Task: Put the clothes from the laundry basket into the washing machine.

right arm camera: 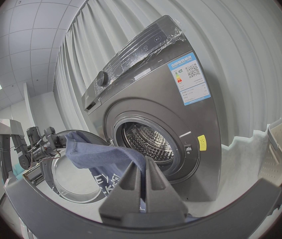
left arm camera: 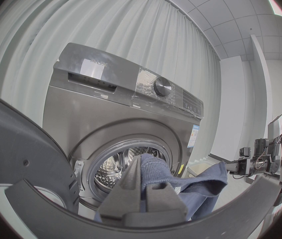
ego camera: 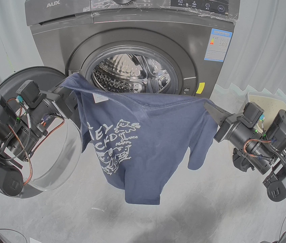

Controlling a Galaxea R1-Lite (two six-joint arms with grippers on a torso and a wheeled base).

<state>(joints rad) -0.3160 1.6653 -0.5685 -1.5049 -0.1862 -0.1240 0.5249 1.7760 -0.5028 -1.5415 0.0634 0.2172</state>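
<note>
A navy blue T-shirt [ego camera: 143,142] with a white print hangs spread between my two grippers, just in front of the washing machine's [ego camera: 133,27] open drum [ego camera: 129,73]. My left gripper [ego camera: 69,91] is shut on one shoulder of the shirt; the cloth [left arm camera: 154,171] bunches between its fingers [left arm camera: 129,186]. My right gripper [ego camera: 207,106] is shut on the other shoulder, with the cloth [right arm camera: 94,155] pinched between its fingers [right arm camera: 159,186]. The shirt's hem hangs well above the floor. A dark garment [ego camera: 152,85] hangs at the basket's edge.
The round machine door [ego camera: 31,132] stands swung open on the left, behind my left arm. The white laundry basket [ego camera: 267,102] sits on the floor to the right of the machine, behind my right arm. Grey curtains hang behind and beside the machine.
</note>
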